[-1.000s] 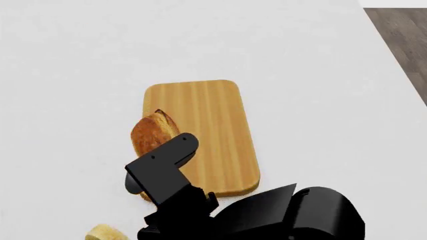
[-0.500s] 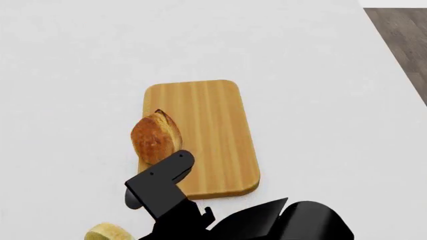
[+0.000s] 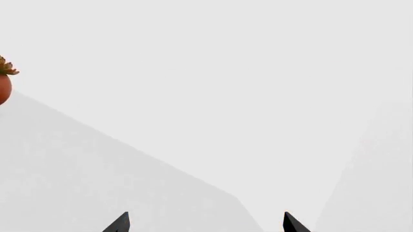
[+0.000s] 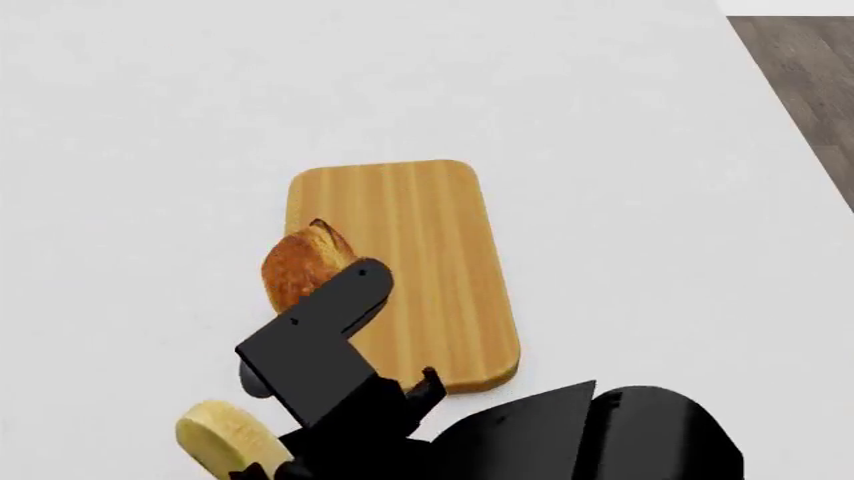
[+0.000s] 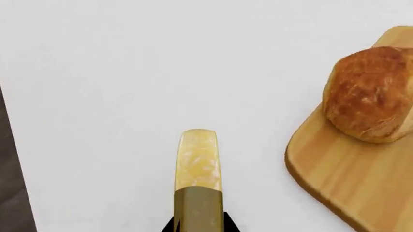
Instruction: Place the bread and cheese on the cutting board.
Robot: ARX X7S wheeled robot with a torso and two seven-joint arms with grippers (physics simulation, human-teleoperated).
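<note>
The bread [image 4: 304, 266] is a golden-brown crusty loaf sitting on the left edge of the light-orange cutting board [image 4: 427, 250]. It also shows in the right wrist view [image 5: 371, 94], on the board's corner [image 5: 342, 179]. My right gripper [image 5: 199, 226] is shut on the pale yellow cheese [image 5: 197, 166] and holds it edge-on above the white table, apart from the board. In the head view the cheese [image 4: 224, 438] sticks out at the lower left of my black right wrist [image 4: 314, 345]. My left gripper [image 3: 205, 227] is open and empty over bare white surface.
The white table [image 4: 601, 150] ends at the right, where dark wood floor [image 4: 807, 70] shows. A red-brown round thing with a leafy top [image 3: 3, 82] sits at the edge of the left wrist view.
The cheese has come up off the table in my right gripper and looks larger and tilted. My right wrist dipped toward the near edge, then rose back toward the bread. The bread and board have not moved.
</note>
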